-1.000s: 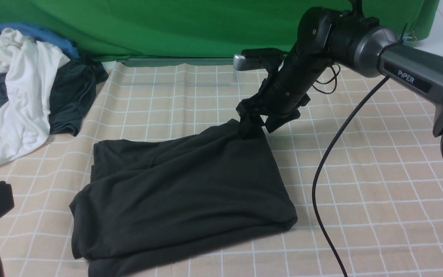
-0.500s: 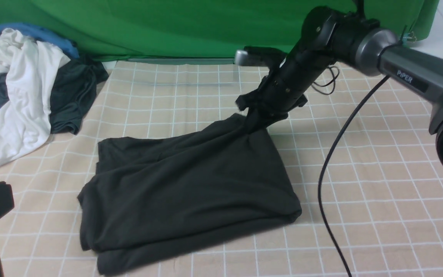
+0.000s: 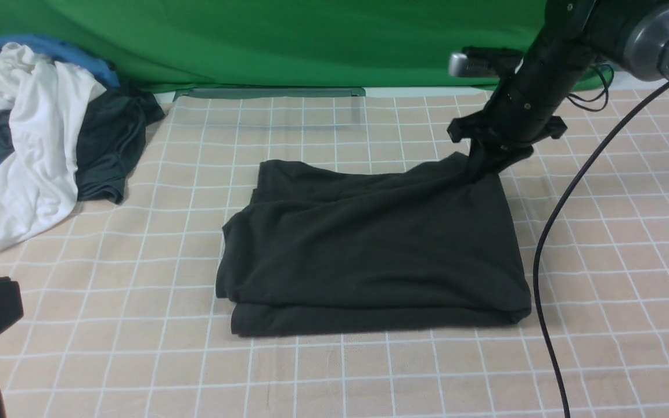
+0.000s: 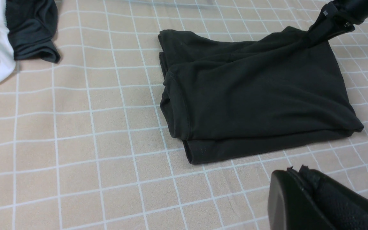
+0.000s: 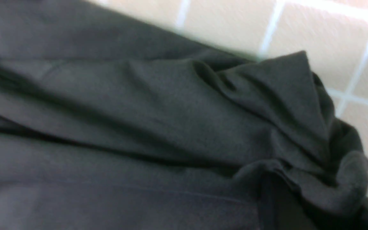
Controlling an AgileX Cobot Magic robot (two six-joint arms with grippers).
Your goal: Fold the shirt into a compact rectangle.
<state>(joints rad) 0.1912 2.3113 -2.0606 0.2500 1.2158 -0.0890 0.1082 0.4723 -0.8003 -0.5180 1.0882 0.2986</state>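
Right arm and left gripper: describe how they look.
The right arm is matte black near the wrist, with a grey rounded joint, white "PIPER" lettering, a silver-fronted wrist camera and a loose black cable. The left gripper is black, with textured pads.

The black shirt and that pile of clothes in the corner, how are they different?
The black shirt lies folded in a flat stack; the clothes pile is crumpled. The shirt is one dark colour; the pile mixes white, blue and dark grey. The right gripper pinches the shirt's far corner; nothing touches the pile. Both rest on the checked cloth.
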